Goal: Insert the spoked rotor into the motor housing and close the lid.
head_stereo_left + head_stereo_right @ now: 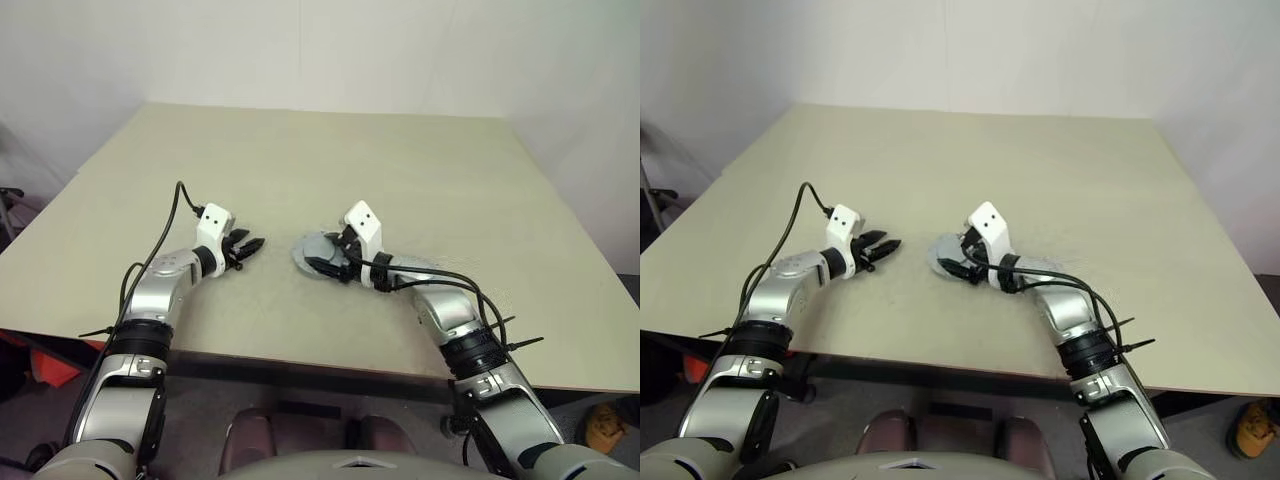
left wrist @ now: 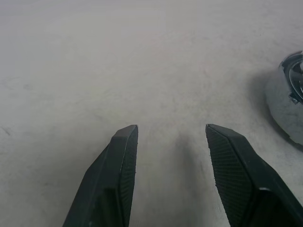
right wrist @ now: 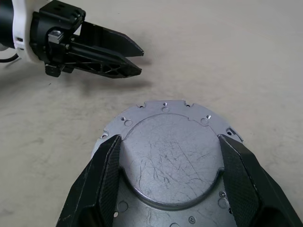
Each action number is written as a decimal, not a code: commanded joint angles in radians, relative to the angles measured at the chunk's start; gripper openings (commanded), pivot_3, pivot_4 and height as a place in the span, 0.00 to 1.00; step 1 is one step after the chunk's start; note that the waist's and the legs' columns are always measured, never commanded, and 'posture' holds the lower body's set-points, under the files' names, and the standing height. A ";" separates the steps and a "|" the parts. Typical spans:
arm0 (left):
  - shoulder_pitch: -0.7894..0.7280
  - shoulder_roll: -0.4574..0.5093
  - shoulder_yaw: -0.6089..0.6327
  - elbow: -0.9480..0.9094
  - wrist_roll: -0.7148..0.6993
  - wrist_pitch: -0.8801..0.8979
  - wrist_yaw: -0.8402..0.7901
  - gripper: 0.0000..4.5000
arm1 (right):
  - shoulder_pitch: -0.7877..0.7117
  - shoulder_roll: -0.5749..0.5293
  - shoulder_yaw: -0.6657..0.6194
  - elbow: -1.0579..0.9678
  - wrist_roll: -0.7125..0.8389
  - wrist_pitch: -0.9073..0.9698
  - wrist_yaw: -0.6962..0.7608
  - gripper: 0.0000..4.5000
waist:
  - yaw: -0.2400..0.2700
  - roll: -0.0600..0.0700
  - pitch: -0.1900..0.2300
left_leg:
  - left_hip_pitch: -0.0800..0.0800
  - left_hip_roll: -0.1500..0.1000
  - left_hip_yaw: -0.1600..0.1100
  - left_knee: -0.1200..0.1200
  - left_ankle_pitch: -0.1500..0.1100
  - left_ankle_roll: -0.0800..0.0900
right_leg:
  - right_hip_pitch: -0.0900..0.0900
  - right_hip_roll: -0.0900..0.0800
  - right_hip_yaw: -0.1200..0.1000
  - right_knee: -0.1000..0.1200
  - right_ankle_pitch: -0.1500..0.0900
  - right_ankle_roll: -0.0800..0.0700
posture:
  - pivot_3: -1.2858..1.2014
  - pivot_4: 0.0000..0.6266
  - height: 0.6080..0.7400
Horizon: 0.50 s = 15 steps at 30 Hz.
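Straddling the lid (image 3: 168, 158), the right gripper (image 3: 168, 187) stands clamped on it; smooth, probably slippery metal, best pinched across its raised centre.

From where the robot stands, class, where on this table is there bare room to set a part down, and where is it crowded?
Bare room: the far half of the table beyond both hands, and the near edge strip. Crowded: the middle, where the right hand straddles the round metal lid, with the left hand just beside it; the gap between them is narrow.
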 commanded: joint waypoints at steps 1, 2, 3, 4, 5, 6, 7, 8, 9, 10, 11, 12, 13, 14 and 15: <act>-0.024 0.008 0.008 -0.014 -0.002 -0.018 0.002 0.54 | -0.031 0.008 -0.025 -0.031 0.000 -0.015 -0.003 0.68 | 0.000 0.000 0.000 | 0.000 0.000 0.000 0.000 0.000 0.000 | 0.000 0.000 0.000 0.000 0.000 0.000 | 0.52 0.00 1.00; -0.023 0.008 0.008 -0.014 -0.001 -0.018 0.002 0.54 | -0.032 0.009 -0.024 -0.024 -0.006 -0.019 -0.007 0.68 | -0.001 0.000 0.000 | 0.000 0.000 0.000 0.000 0.000 0.000 | 0.000 0.000 0.000 0.000 0.000 0.000 | 0.52 0.00 1.00; -0.023 0.008 0.008 -0.015 -0.001 -0.017 0.002 0.54 | -0.032 0.010 -0.019 -0.015 -0.014 -0.025 -0.008 0.68 | -0.001 0.000 0.000 | 0.000 0.000 0.000 0.000 0.000 0.000 | 0.000 0.000 0.000 0.000 0.000 0.000 | 0.52 0.00 1.00; -0.023 0.008 0.008 -0.015 -0.001 -0.017 0.002 0.54 | -0.032 0.012 -0.016 -0.009 -0.019 -0.029 -0.008 0.68 | -0.001 0.000 0.000 | 0.000 0.000 0.000 0.000 0.000 0.000 | 0.000 0.000 0.000 0.000 0.000 0.000 | 0.52 0.00 1.00; -0.022 0.008 0.008 -0.016 -0.002 -0.017 0.002 0.54 | -0.033 0.014 -0.014 0.002 -0.027 -0.031 -0.014 0.68 | -0.001 0.000 0.000 | 0.000 0.000 0.000 0.000 0.000 0.000 | 0.000 0.000 0.000 0.000 0.000 0.000 | 0.52 0.00 1.00; -0.022 0.008 0.008 -0.017 -0.002 -0.016 0.002 0.54 | -0.034 0.019 -0.015 0.013 -0.032 -0.031 -0.019 0.68 | -0.001 0.000 0.000 | 0.000 0.000 0.000 0.000 0.000 0.000 | 0.000 0.000 0.000 0.000 0.000 0.000 | 0.52 0.00 1.00; -0.021 0.008 0.008 -0.019 -0.002 -0.016 0.002 0.54 | -0.034 0.022 -0.014 0.022 -0.037 -0.035 -0.020 0.68 | -0.001 0.000 0.000 | 0.000 0.000 0.000 0.000 0.000 0.000 | 0.000 0.000 0.000 0.000 0.000 0.000 | 0.52 0.00 1.00; -0.019 0.009 0.008 -0.021 -0.002 -0.016 0.002 0.54 | -0.035 0.025 -0.017 0.028 -0.039 -0.033 -0.025 0.68 | -0.001 0.000 0.000 | 0.000 0.000 0.000 0.000 0.000 0.000 | 0.000 0.000 0.000 0.000 0.000 0.000 | 0.52 0.00 1.00; -0.018 0.009 0.008 -0.022 -0.002 -0.015 0.001 0.54 | -0.037 0.027 -0.019 0.032 -0.042 -0.032 -0.029 0.68 | -0.001 0.000 0.000 | 0.000 0.000 0.000 0.000 0.000 0.000 | 0.000 0.000 0.000 0.000 0.000 0.000 | 0.52 0.00 1.00; -0.016 0.009 0.008 -0.024 -0.002 -0.014 0.001 0.54 | -0.039 0.030 -0.023 0.035 -0.044 -0.032 -0.034 0.68 | -0.001 0.000 0.000 | 0.000 0.000 0.000 0.000 0.000 0.000 | 0.000 0.000 0.000 0.000 0.000 0.000 | 0.52 0.00 1.00; -0.015 0.010 0.007 -0.026 -0.002 -0.014 0.001 0.54 | -0.041 0.032 -0.026 0.036 -0.043 -0.029 -0.036 0.68 | -0.001 0.000 0.000 | 0.000 0.000 0.000 0.000 0.000 0.000 | 0.000 0.000 0.000 0.000 0.000 0.000 | 0.52 0.00 1.00; -0.013 0.010 0.005 -0.027 -0.001 -0.014 0.000 0.54 | -0.044 0.033 -0.028 0.037 -0.043 -0.030 -0.037 0.68 | -0.001 0.000 0.000 | 0.000 0.000 0.000 0.000 0.000 0.000 | 0.000 0.000 0.000 0.000 0.000 0.000 | 0.52 0.00 1.00; -0.011 0.010 0.004 -0.029 0.000 -0.014 0.000 0.54 | -0.046 0.034 -0.030 0.036 -0.042 -0.028 -0.039 0.68 | -0.001 0.000 0.000 | 0.000 0.000 0.000 0.000 0.000 0.000 | 0.000 0.000 0.000 0.000 0.000 0.000 | 0.52 0.00 1.00; -0.011 0.010 0.004 -0.030 0.000 -0.014 0.000 0.54 | -0.048 0.035 -0.030 0.036 -0.043 -0.028 -0.039 0.68 | -0.001 0.000 0.000 | 0.000 0.000 0.000 0.000 0.000 0.000 | 0.000 0.000 0.000 0.000 0.000 0.000 | 0.52 0.00 1.00; -0.010 0.009 0.004 -0.031 -0.001 -0.013 0.000 0.54 | -0.048 0.035 -0.030 0.036 -0.043 -0.028 -0.039 0.68 | -0.001 0.000 0.000 | 0.000 0.000 0.000 0.000 0.000 0.000 | 0.000 0.000 0.000 0.000 0.000 0.000 | 0.52 0.00 1.00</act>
